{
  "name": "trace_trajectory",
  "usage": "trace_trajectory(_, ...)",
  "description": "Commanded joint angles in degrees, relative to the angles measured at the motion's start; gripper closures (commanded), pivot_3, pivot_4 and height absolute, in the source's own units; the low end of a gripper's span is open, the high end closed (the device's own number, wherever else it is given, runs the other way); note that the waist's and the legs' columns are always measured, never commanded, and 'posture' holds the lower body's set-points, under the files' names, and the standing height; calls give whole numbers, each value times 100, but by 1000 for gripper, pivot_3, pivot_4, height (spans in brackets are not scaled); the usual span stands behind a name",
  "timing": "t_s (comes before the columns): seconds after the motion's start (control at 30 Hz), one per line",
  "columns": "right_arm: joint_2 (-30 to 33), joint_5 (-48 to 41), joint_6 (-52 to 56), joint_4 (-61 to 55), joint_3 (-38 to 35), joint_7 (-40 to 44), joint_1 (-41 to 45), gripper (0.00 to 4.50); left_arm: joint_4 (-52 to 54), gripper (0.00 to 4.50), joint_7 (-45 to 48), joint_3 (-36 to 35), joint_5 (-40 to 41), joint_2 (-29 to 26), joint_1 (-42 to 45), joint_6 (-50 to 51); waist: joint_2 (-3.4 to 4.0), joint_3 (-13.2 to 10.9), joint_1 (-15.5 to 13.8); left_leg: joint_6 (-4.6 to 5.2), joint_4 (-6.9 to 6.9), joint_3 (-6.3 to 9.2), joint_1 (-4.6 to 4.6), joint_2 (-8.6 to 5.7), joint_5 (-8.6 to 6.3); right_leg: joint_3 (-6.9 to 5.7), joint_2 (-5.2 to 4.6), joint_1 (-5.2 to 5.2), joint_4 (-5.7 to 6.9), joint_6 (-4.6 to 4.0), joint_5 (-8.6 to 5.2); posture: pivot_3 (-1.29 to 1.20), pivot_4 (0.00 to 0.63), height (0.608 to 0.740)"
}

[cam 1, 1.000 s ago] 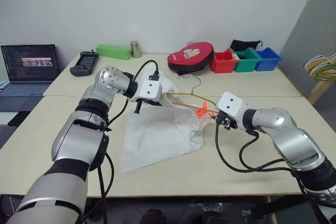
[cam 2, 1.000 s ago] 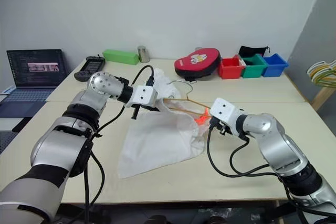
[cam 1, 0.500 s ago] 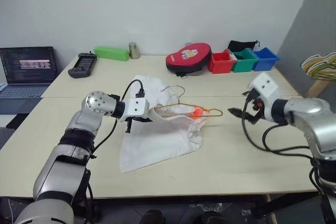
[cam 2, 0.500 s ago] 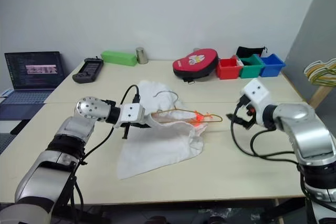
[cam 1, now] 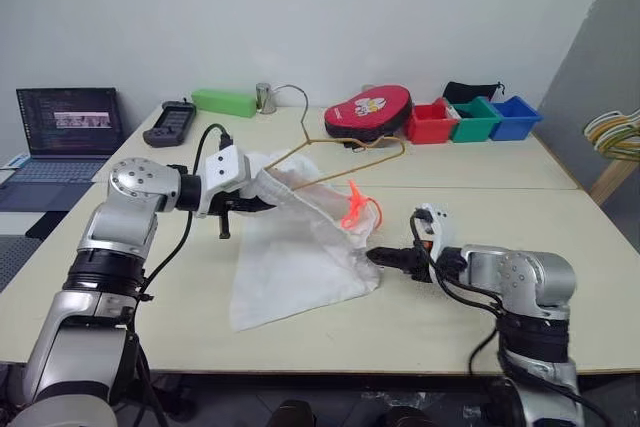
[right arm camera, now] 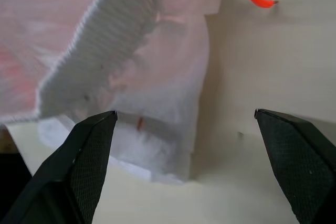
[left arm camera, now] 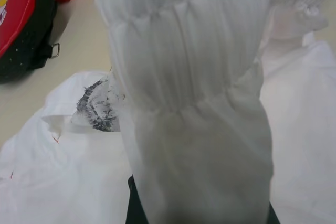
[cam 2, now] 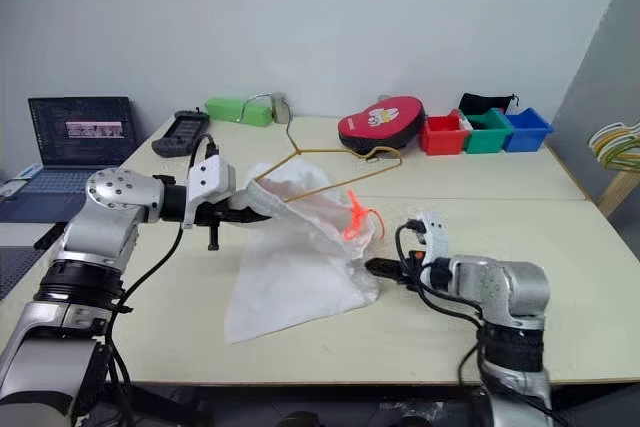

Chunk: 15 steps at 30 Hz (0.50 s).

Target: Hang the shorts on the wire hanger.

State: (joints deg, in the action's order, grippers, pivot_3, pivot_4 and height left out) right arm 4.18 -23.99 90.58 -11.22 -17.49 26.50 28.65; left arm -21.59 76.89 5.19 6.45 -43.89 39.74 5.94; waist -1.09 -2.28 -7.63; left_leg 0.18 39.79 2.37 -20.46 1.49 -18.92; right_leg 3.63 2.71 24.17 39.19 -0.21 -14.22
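The white shorts (cam 1: 300, 257) hang from my left gripper (cam 1: 248, 203), which is shut on their gathered waistband (left arm camera: 194, 77); the lower part lies spread on the table. The yellow wire hanger (cam 1: 340, 162) is tilted up off the table. Its left corner sits inside the waistband at the gripper and its hook (cam 1: 292, 89) points up and back. An orange cord (cam 1: 355, 209) dangles from the shorts' right side. My right gripper (cam 1: 385, 257) is low over the table beside the shorts' lower right corner (right arm camera: 157, 129), open, with nothing between its fingertips (right arm camera: 100, 129).
Along the back of the table stand a laptop (cam 1: 65, 122), a black controller (cam 1: 172, 123), a green box (cam 1: 225, 101), a metal cup (cam 1: 263, 97), a red pouch (cam 1: 367, 111) and red, green and blue bins (cam 1: 470, 119). A bunch of hangers (cam 1: 615, 132) is at the far right.
My left gripper rolled and drew back to the left, tipping the hanger and waistband up. My right gripper opened, swung out to the right, then dropped low beside the shorts' corner.
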Motion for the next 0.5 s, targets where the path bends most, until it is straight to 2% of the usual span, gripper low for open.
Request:
trace_trajectory(0.03,-31,-372,192,46,-555,-150,392,43,311,4389,-2,-123,109,-134,-13,-7,0,1,-7,0,-1,-1,0,0,0,0,0,0,0,0,0,286,0,740)
trace_trajectory(0.2,662,-835,192,-75,-282,92,330,43,396,4389,25,-78,97,-137,-100,-63,2,-1,-20,-1,-8,-1,-7,0,0,-1,-1,2,-13,0,0,286,0,740)
trace_trajectory(0.27,1235,-1024,80,-546,296,428,93,43,408,4389,24,-75,101,-129,-115,-76,2,-1,-22,-1,-7,0,-8,0,0,-1,-2,2,-15,0,0,286,0,740)
trace_trajectory(0.37,2281,-1119,-625,-1373,1380,992,-458,43,412,4389,43,-78,113,-141,-134,-97,1,0,-15,2,-8,2,-8,1,-2,-1,-1,2,-16,-2,-2,287,0,740)
trace_trajectory(0.43,2598,-1196,-810,-1747,1681,1122,-656,43,397,4389,51,-75,109,-151,-142,-126,0,0,-6,3,-7,6,-8,2,-2,-4,-1,-1,-16,-4,-4,287,0,740)
trace_trajectory(0.5,2619,-1398,-857,-2109,1767,1177,-699,43,348,4389,38,-37,41,-156,-136,-243,0,0,37,4,-6,6,-5,2,-2,-1,1,-1,-12,-4,-4,290,0,740)
